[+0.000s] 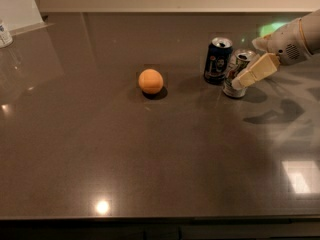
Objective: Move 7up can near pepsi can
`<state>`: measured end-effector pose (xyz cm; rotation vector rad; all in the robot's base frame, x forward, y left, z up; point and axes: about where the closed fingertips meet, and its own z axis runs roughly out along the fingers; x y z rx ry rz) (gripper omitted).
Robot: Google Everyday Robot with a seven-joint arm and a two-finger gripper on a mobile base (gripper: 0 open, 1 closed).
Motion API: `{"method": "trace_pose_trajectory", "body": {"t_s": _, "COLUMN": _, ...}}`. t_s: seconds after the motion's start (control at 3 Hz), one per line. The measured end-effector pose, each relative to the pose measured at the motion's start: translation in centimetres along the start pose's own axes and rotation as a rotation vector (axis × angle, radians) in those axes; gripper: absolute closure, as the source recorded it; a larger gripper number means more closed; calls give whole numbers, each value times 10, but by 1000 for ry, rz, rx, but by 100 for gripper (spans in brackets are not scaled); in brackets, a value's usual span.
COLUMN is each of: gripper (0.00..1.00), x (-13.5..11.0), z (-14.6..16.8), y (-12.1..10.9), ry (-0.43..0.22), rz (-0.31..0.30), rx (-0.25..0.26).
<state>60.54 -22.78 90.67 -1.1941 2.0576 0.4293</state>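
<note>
The 7up can (233, 88), silvery-white with a shiny top, is on the dark table just right of the dark blue pepsi can (217, 60); the two are almost touching. My gripper (237, 78) reaches in from the right edge and is wide open beside the 7up can. One pale finger (256, 70) lies across the can's front; the other is spread away from it. The can leans slightly, with its base on the tabletop.
An orange ball-like fruit (150, 81) lies left of the cans near the table's middle. A white container (5, 34) stands at the far left edge, in front of a white board (20, 6). The table's front edge (160, 218) runs along the bottom.
</note>
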Motion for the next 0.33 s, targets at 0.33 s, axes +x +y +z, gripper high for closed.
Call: {"method": "trace_pose_trajectory", "body": {"t_s": 0.33, "gripper": 0, "x": 0, "z": 0, "y": 0, "ry": 0, "rz": 0, "rx": 0}}
